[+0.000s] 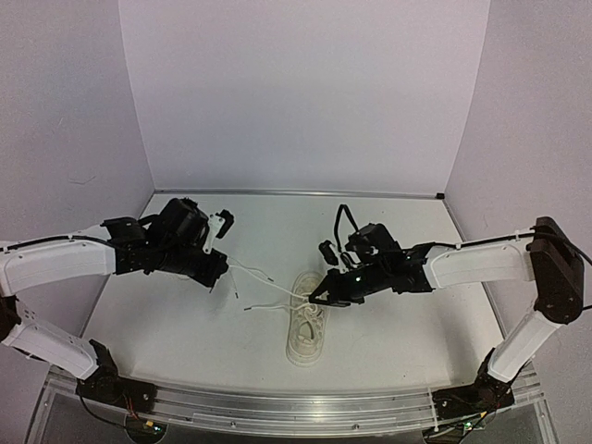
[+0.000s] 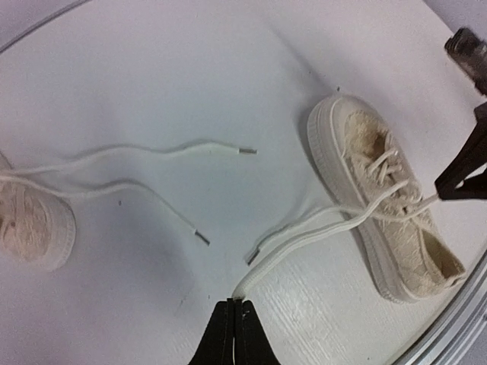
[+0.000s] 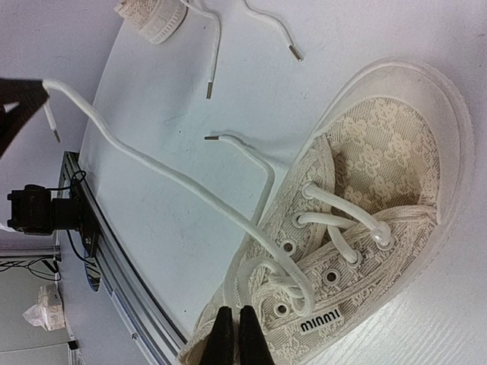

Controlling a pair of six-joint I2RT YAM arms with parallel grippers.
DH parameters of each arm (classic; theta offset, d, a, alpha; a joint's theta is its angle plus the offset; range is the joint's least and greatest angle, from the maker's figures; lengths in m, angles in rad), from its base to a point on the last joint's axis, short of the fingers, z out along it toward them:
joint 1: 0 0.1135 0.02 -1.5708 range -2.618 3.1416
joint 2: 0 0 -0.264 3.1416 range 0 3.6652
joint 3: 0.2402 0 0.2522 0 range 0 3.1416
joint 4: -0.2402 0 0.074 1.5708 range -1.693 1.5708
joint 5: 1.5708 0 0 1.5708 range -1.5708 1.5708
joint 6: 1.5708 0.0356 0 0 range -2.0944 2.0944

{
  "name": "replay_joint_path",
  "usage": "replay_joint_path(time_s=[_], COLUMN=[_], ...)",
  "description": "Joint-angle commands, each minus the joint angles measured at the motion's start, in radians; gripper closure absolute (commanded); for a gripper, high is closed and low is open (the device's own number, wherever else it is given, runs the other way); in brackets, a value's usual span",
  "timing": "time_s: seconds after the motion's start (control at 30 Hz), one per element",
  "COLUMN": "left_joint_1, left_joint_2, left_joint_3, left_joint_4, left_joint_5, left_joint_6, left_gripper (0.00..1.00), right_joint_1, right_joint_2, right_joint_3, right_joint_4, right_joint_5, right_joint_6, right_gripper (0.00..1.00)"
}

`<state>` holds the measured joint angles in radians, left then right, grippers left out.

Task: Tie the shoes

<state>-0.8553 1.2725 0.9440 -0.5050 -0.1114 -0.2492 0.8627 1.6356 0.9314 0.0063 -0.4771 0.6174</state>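
One shoe [image 1: 308, 326] lies nearest the arm bases at mid-table. Its heel is toward the near rail and its toe points away, so its long axis runs near-to-far between the two arms.

Over its eyelets sits the right gripper [image 1: 322, 298], clearly the nearer of the two to this shoe. Its fingers are pressed together right at the laced throat. Whether a strand is caught between them is not clear from its own camera.

From those eyelets a lace [image 2: 319, 232] runs out to the left and slightly away, lifted off the table [image 1: 416, 342]. It ends in the left gripper [image 1: 220, 270], whose fingers are clamped together on it close to its tip. The held strand therefore lies crosswise to the shoe's axis. The shoe is to the right of the left fingers and well apart from them.

The same shoe's other strand trails just beside the held one, and its loose tip rests on the table short of the left fingers. Any crossing of the two probably turns on that tip, which lies closer to the left arm.

Farther off, on the left, is the second shoe [image 2: 30, 224], with its two lace ends spread loose toward the middle. In the overhead view it is hidden.
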Motion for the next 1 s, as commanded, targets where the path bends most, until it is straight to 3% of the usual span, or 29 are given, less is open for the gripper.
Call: replay_joint_path(time_s=[0.0,0.23,0.33,0.43,0.7,0.97], left_joint_1=[-0.100,-0.334,-0.474,-0.542,-0.556,-0.514], left_joint_2=[-0.086,-0.084,-0.003,0.135,0.389,0.600], left_joint_3=[-0.061,-0.060,-0.028,0.039,0.315,0.611], left_joint_4=[-0.166,-0.200,-0.129,-0.055,0.152,0.147], left_joint_5=[-0.138,-0.037,0.037,0.123,0.284,0.421], left_joint_6=[-0.166,-0.107,-0.037,0.047,0.346,0.584], left_gripper=[1.00,1.00,1.00,1.00,1.00,1.00], right_joint_1=[-0.004,-0.024,-0.031,-0.037,-0.050,-0.058], right_joint_2=[0.016,0.022,0.026,0.030,0.036,0.036], right_joint_3=[0.041,0.061,0.076,0.088,0.094,0.095], right_joint_4=[0.003,-0.006,-0.034,-0.048,-0.056,-0.055], right_joint_5=[0.023,0.030,0.029,0.028,0.002,-0.014], right_joint_6=[-0.010,-0.024,-0.036,-0.051,-0.101,-0.133], right_gripper=[1.00,1.00,1.00,1.00,1.00,1.00])
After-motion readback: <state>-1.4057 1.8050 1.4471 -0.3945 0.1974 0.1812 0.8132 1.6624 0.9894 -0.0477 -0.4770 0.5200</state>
